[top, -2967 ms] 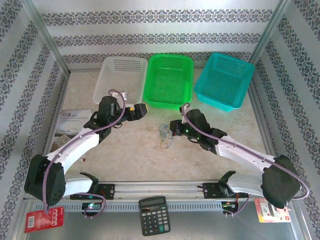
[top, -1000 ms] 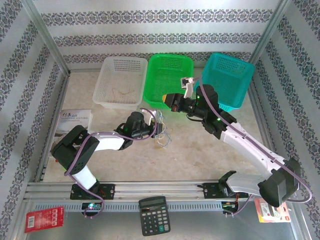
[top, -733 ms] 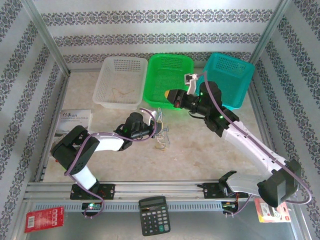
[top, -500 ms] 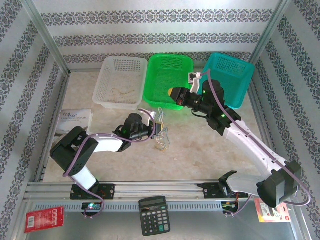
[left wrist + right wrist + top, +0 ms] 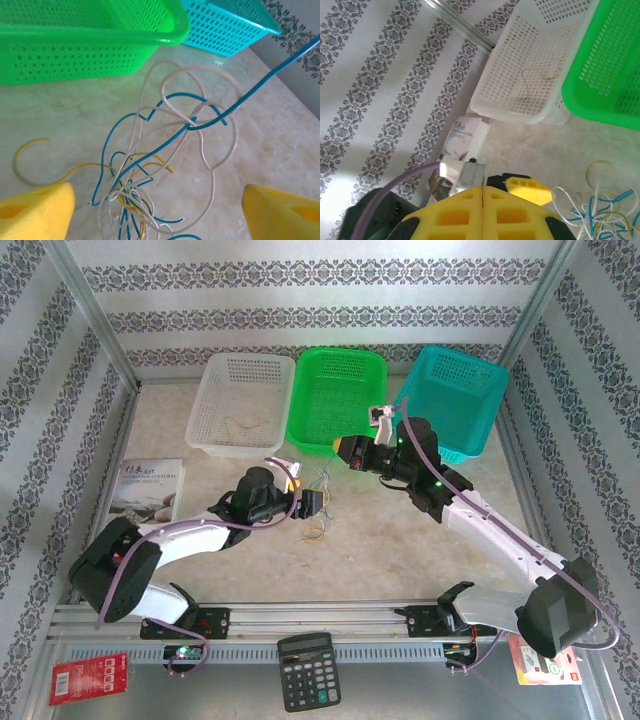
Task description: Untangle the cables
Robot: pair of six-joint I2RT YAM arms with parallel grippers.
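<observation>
While straddling the cables (image 5: 127,192) on the table (image 5: 60,115) before the green basket (image 5: 85,45), left gripper (image 5: 157,190) released: clamp them low; with right gripper (image 5: 484,190) clenched, blue strand (image 5: 260,82) taut, pull slowly.

Glossy perforated plastic green basket (image 5: 100,50), smooth-sheathed cables (image 5: 192,125), matt stone-look table (image 5: 280,150)

Cables (image 5: 131,192) on table (image 5: 400,540) before middle basket (image 5: 337,400); strand (image 5: 243,423) in left basket (image 5: 235,448); booklet (image 5: 148,488) far left
</observation>
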